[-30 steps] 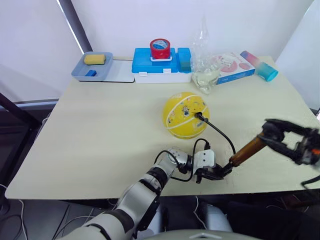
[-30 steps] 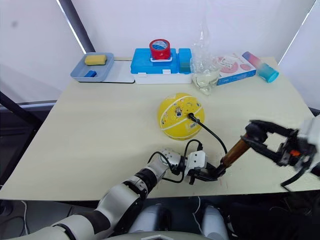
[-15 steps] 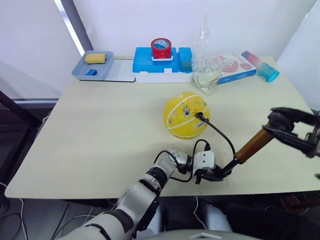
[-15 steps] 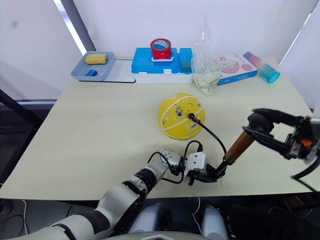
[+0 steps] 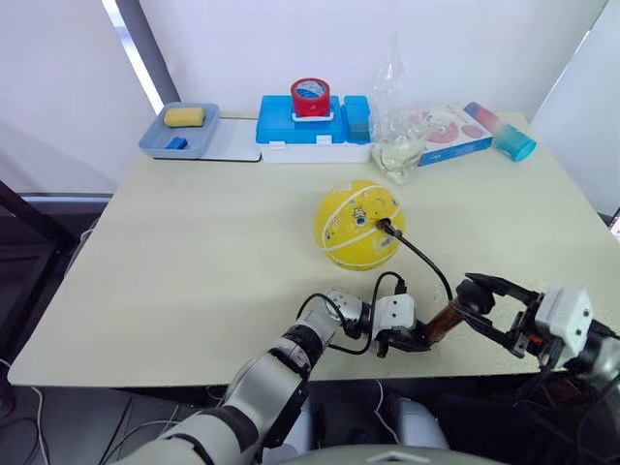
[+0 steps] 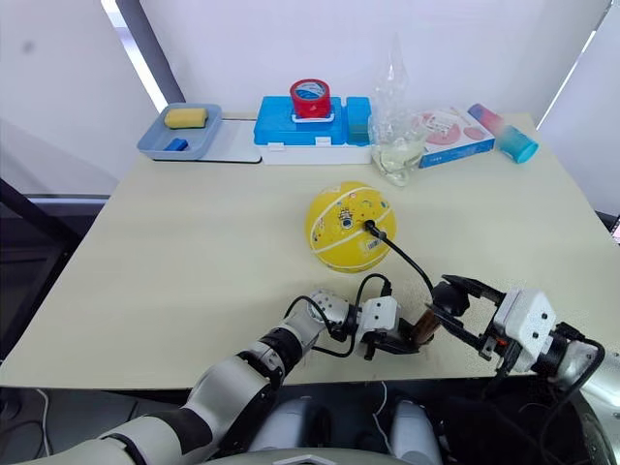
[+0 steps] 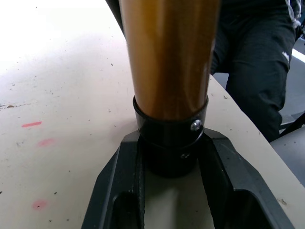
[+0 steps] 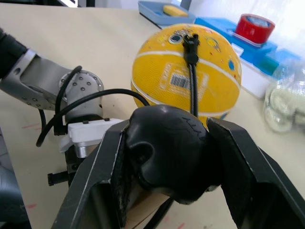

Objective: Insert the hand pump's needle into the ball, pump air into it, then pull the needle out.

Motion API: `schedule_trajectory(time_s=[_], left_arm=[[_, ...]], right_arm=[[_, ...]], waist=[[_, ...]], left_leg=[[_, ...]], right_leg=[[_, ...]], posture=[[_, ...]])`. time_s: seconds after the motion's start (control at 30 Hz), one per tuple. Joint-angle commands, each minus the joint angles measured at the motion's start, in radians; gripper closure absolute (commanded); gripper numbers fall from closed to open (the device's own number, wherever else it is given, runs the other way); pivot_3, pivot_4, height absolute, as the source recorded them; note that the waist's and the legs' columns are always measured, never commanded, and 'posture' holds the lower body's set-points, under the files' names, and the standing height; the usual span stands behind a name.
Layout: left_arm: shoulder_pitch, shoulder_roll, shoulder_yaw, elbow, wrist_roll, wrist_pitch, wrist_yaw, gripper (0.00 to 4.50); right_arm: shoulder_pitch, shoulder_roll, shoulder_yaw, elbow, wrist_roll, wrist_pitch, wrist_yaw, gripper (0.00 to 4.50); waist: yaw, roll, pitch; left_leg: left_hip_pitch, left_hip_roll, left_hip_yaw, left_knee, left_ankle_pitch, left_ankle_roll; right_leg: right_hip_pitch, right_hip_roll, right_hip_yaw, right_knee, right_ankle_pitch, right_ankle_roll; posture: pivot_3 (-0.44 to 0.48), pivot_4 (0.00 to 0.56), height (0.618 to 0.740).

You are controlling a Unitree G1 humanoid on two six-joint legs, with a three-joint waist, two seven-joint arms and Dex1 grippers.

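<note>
The ball [image 5: 358,224] sits mid-tabletop [image 5: 194,252], the needle [image 5: 385,228] stuck in its valve and the thin black hose [image 5: 426,262] curving down to the hand pump [image 5: 438,323] at the near edge. The left claw [image 5: 409,339] pinches the pump's black base cap against the tabletop; the right claw [image 5: 475,295] is clamped around the black T-handle [image 8: 167,152], pressed low so only a short piece of bronze tube shows between them. Along the far edge – a grey-blue tray [image 5: 155,140] holding a yellow sponge [image 5: 183,116] and a small blue block [image 5: 175,141], a blue box [image 5: 281,126] with a red tape roll [image 5: 310,97] on its lid, and a clear plastic bag [image 5: 395,136].
</note>
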State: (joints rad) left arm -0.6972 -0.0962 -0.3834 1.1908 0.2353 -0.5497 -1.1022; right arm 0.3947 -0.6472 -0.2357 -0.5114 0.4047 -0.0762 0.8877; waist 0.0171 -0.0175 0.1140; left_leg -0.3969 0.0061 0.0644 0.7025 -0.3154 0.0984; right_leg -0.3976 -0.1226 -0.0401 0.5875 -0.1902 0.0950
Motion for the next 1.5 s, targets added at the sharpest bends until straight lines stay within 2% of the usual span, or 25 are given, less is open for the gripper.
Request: schedule_trajectory(time_s=[0.03, 0.2, 0.33, 0.57, 0.7, 0.77, 0.9, 1.13, 1.33, 1.5], left_arm=[[0.020, 0.010, -0.017, 0.028, 0.024, -0.001, 0.001, 3.40], [0.024, 0.021, -0.019, 0.034, 0.025, -0.018, 0.000, 3.40], [0.020, 0.024, -0.019, 0.037, 0.024, -0.027, -0.004, 3.40], [0.017, 0.022, -0.019, 0.040, 0.024, -0.033, -0.008, 3.40], [0.017, 0.021, -0.020, 0.042, 0.025, -0.032, -0.010, 3.40], [0.018, 0.019, -0.020, 0.042, 0.025, -0.032, -0.013, 3.40], [0.016, 0.015, -0.021, 0.042, 0.026, -0.029, -0.013, 3.40], [0.010, 0.005, -0.015, 0.045, 0.025, -0.017, 0.007, 3.40], [0.018, 0.004, -0.007, 0.043, 0.019, -0.008, 0.008, 3.40], [0.022, 0.005, -0.008, 0.042, 0.021, -0.008, 0.003, 3.40]], right_arm=[[0.038, -0.009, -0.005, 0.029, -0.018, 0.008, 0.011, 2.58], [-0.001, -0.076, -0.174, -0.125, 0.194, 0.095, -0.002, 2.58], [-0.015, -0.154, -0.329, -0.225, 0.373, 0.210, -0.032, 2.58], [-0.034, -0.272, -0.587, -0.291, 0.624, 0.373, -0.055, 2.58], [-0.042, -0.317, -0.654, -0.306, 0.721, 0.448, -0.054, 2.58], [-0.036, -0.305, -0.618, -0.307, 0.702, 0.464, -0.044, 2.58], [0.011, -0.248, -0.434, -0.296, 0.533, 0.443, -0.001, 2.58], [0.090, -0.100, -0.104, -0.091, 0.128, 0.185, 0.069, 2.58], [0.094, -0.033, 0.020, 0.035, -0.023, 0.029, 0.057, 2.58], [0.080, -0.054, -0.046, -0.026, 0.056, 0.039, 0.055, 2.58]], waist=[[0.000, 0.000, 0.000], [0.003, 0.008, 0.004], [0.005, 0.008, 0.006], [0.004, 0.006, 0.007], [0.004, 0.006, 0.009], [0.004, 0.006, 0.009], [0.004, 0.004, 0.007], [0.002, 0.001, 0.002], [0.004, 0.002, 0.001], [0.005, 0.003, 0.000]], left_leg=[[0.000, 0.000, 0.000, 0.000, 0.000, 0.000], [-0.001, 0.000, -0.001, 0.000, 0.001, -0.001], [-0.002, 0.000, -0.002, 0.000, 0.000, -0.001], [-0.002, 0.000, -0.003, 0.000, 0.000, -0.001], [-0.002, 0.000, -0.003, 0.000, 0.000, -0.001], [-0.003, 0.000, -0.003, 0.000, 0.000, -0.001], [-0.003, 0.000, -0.003, 0.000, 0.000, -0.001], [-0.001, 0.000, -0.003, 0.000, 0.000, -0.001], [-0.001, 0.000, -0.003, 0.000, 0.001, -0.001], [-0.001, 0.000, -0.004, 0.000, 0.001, -0.001]], right_leg=[[0.000, 0.000, 0.000, 0.000, 0.000, 0.000], [0.000, -0.002, 0.000, 0.000, 0.000, 0.000], [0.000, -0.002, -0.002, -0.001, 0.000, -0.001], [0.000, -0.003, -0.003, -0.001, -0.001, -0.001], [0.000, -0.004, -0.003, -0.001, -0.001, -0.002], [0.000, -0.005, -0.003, -0.001, -0.001, -0.002], [0.000, -0.004, -0.003, -0.002, -0.001, -0.002], [0.001, -0.001, -0.003, -0.001, -0.001, -0.002], [0.001, -0.001, -0.004, -0.001, -0.001, -0.002], [0.001, -0.001, -0.004, 0.000, -0.001, -0.002]], posture=[[0.000, 0.150, 0.737], [0.000, 0.150, 0.737], [0.000, 0.150, 0.737], [0.000, 0.150, 0.737], [0.000, 0.150, 0.737], [0.000, 0.150, 0.737], [0.000, 0.150, 0.737], [0.000, 0.150, 0.737], [0.000, 0.150, 0.737], [0.000, 0.150, 0.737]])
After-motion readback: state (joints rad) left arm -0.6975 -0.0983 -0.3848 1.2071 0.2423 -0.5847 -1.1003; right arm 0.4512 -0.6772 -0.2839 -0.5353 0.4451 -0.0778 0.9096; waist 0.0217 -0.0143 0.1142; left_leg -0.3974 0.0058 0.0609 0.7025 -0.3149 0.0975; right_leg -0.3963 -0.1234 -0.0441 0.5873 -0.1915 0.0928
